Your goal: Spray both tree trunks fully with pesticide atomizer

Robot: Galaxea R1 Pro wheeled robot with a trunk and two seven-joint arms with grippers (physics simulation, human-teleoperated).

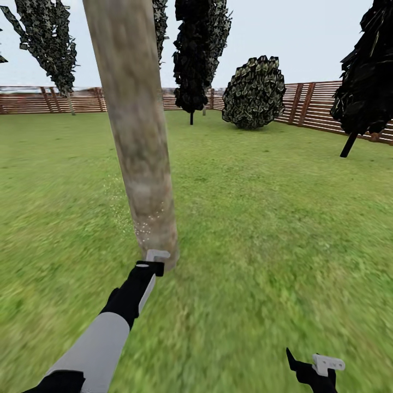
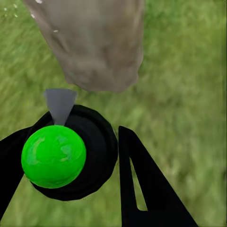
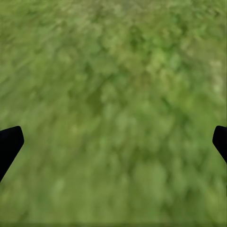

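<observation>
A thick, pale grey-beige mottled tree trunk (image 1: pixel 136 136) rises from the grass floor (image 1: pixel 262 218) just ahead of me. My left gripper (image 1: pixel 152 267) reaches to the trunk's base and is shut on the pesticide atomizer (image 1: pixel 156 255), whose pale grey head touches or nearly touches the bark. In the left wrist view the atomizer (image 2: pixel 61 156) shows as a black round body with a bright green top between the black fingers (image 2: pixel 142 189), its grey nozzle aimed at the trunk (image 2: pixel 94 42). Fine white specks dot the lower trunk (image 1: pixel 144 224). My right gripper (image 1: pixel 315 367) hangs open low over the grass (image 3: pixel 113 94).
A brown slat fence (image 1: pixel 322 103) closes the lawn at the back and right. Thin black-trunked dark trees (image 1: pixel 199 54) (image 1: pixel 363 82) and a round bush (image 1: pixel 254 93) stand far off. Another leafy tree (image 1: pixel 52 38) stands at the far left by the fence.
</observation>
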